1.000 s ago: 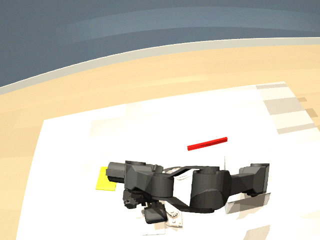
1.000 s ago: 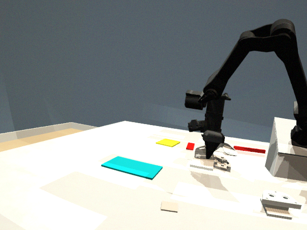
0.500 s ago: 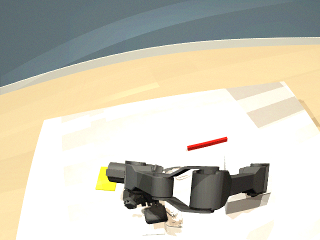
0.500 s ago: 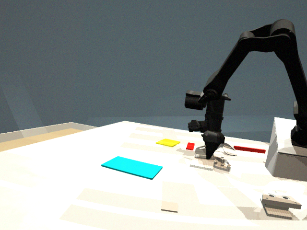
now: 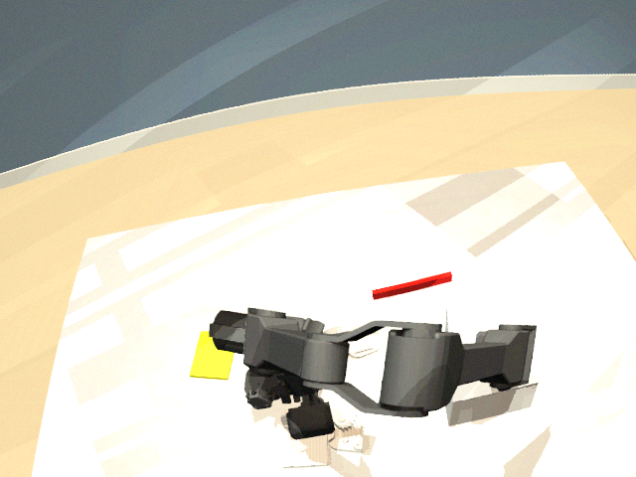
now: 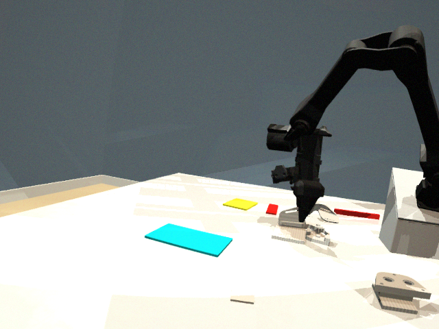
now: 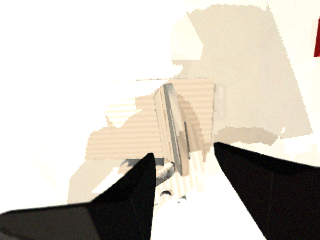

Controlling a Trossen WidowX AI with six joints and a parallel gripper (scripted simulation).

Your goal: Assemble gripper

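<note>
1. We have the pincer (image 5: pixel 310 421) (image 6: pixel 302 218) (image 7: pixel 183 153) down low, its fingers spread, with nothing pinched between them.
2. A pale jaw (image 6: pixel 292 216) (image 7: pixel 172 130) stands on edge at a ribbed block (image 5: pixel 316 449) (image 6: pixel 289 234) (image 7: pixel 120 140). From the wrist it appears between the fingers, with a gap on either side; we cannot tell how deep the tips reach around it.
3. The gripper base (image 5: pixel 349 441) (image 6: pixel 317 235) is just beside that block. We take the pale curved piece (image 5: pixel 364 353) (image 6: pixel 328 215) behind the arm for the second jaw, apart from the base.
4. The housing plate (image 6: pixel 398 286) waits well apart, lying on its stand (image 6: pixel 396 305), holes upward.
5. We judge the step in hand to be picking up the first jaw. The task looks early, with the plate's turn still to come.
6. To do it well, we should centre the jaw between the fingers, as it appears nearer the one at the left of the wrist view, and then close gently and squarely on its flat faces.
7. We would lift it straight before turning it towards its pin, keeping the teeth free to mesh. An off-centre squeeze could tip it or twist it in our grip, and a low sideways swing could knock the base.
</note>
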